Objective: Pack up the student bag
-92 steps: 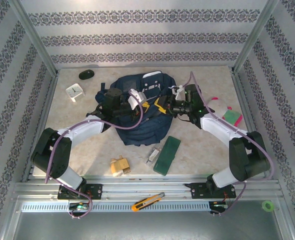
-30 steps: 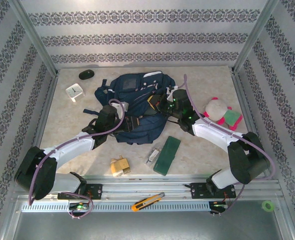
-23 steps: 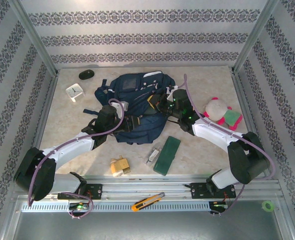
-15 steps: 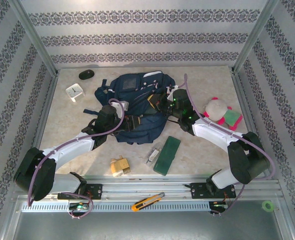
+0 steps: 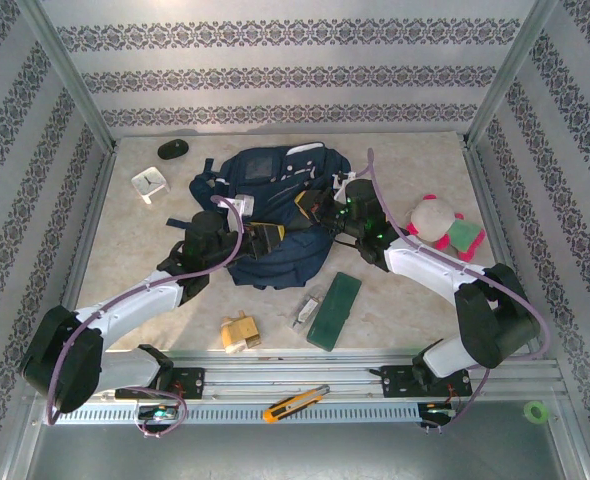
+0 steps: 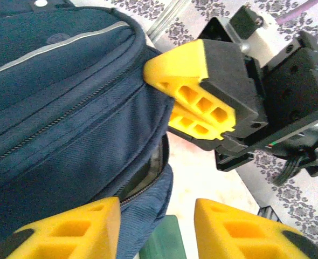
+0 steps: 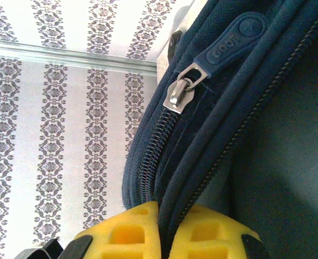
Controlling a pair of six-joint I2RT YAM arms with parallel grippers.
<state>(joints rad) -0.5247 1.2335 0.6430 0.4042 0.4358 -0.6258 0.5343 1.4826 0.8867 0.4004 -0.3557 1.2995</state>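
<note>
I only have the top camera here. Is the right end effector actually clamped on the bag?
Observer: Yes. The right end effector is shut on the student bag's fabric edge, near the metal slider.
Operator: And the left end effector?
Observer: Its fingers stand apart. The bag's corner lies beside one of them, unclamped.
Operator: Any opening yet?
Observer: The zipper gapes slightly at that corner, with pale lining showing.
</note>
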